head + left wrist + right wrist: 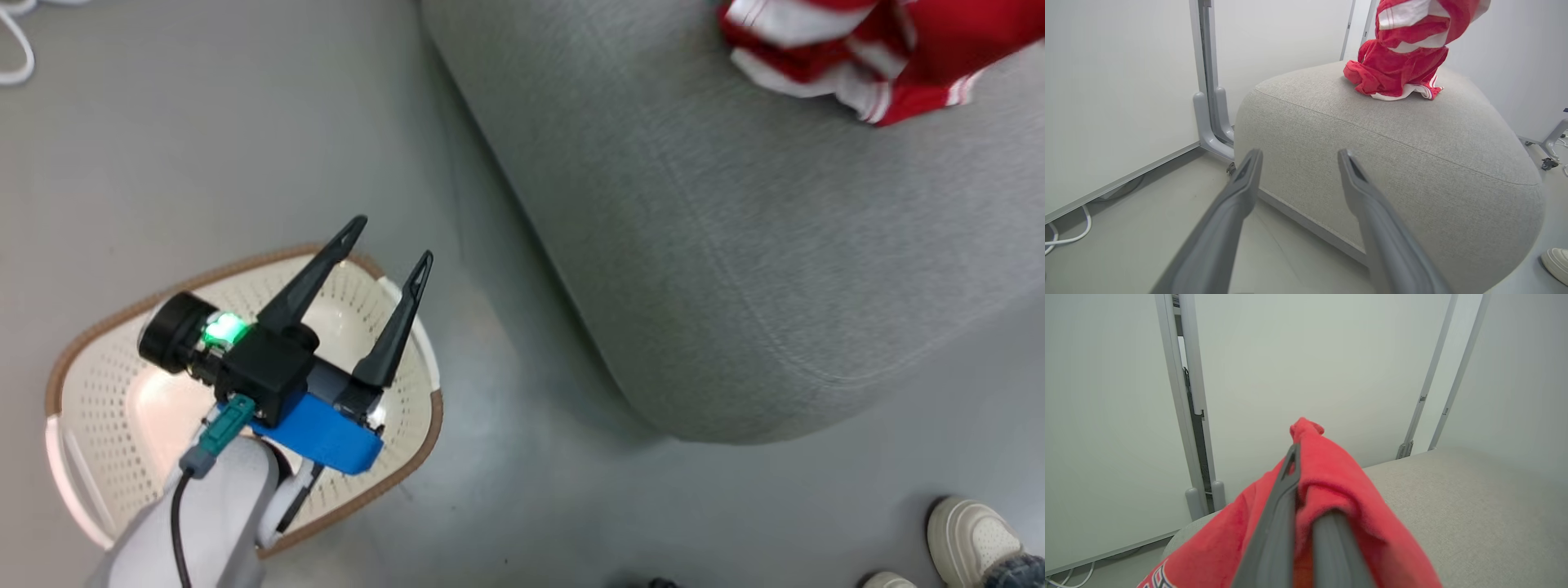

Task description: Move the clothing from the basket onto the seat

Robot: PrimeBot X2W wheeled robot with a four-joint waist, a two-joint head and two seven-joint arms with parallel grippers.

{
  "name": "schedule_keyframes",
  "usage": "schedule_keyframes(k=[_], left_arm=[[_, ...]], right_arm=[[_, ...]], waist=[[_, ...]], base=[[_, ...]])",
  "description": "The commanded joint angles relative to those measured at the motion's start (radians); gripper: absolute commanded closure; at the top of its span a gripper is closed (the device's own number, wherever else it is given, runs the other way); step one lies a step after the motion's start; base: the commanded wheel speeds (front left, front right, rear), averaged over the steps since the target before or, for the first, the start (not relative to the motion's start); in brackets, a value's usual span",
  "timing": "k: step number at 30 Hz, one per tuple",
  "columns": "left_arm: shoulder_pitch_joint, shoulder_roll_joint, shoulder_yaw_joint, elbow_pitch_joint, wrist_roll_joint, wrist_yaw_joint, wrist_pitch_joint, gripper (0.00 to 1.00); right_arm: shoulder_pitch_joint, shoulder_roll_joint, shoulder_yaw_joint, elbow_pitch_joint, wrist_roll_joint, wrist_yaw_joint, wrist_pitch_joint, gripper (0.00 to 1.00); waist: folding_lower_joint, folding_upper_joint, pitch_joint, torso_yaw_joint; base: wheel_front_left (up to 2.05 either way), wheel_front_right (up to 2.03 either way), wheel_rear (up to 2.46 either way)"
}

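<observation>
Here clothing [1404, 69] hangs vertically over the seat [1372, 143].

Bright, even light, soft shadows; head view slightly blurred.

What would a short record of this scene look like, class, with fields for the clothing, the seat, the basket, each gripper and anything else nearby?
clothing: red with white trim; lower part rests on the seat, upper part held up
seat: grey cushion, beside the basket
basket: on the floor; no clothing in the part that shows
left gripper: open, holding nothing, above the basket
right gripper: shut on the clothing, over the seat
nearby: a person's shoes on the floor
</observation>
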State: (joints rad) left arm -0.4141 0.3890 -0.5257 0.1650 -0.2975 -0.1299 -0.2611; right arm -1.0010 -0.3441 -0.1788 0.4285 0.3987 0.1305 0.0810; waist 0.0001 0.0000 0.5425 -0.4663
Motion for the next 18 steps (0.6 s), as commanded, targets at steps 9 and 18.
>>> schedule_keyframes(k=[9,18], left_arm=[[-0.080,0.044,0.003,-0.066,0.021,0.009,0.014,0.00],[-0.129,0.035,-0.006,-0.083,0.033,0.015,0.019,0.00]], right_arm=[[-0.022,-0.033,-0.062,0.165,0.022,0.000,-0.121,1.00],[-0.045,-0.032,-0.018,0.344,0.046,0.000,-0.209,1.00]], waist=[[-0.0001,0.0000,0.179,0.106],[-0.0001,0.0000,0.231,0.122]], base=[[0.00,0.00,0.00],[0.00,0.00,0.00]])
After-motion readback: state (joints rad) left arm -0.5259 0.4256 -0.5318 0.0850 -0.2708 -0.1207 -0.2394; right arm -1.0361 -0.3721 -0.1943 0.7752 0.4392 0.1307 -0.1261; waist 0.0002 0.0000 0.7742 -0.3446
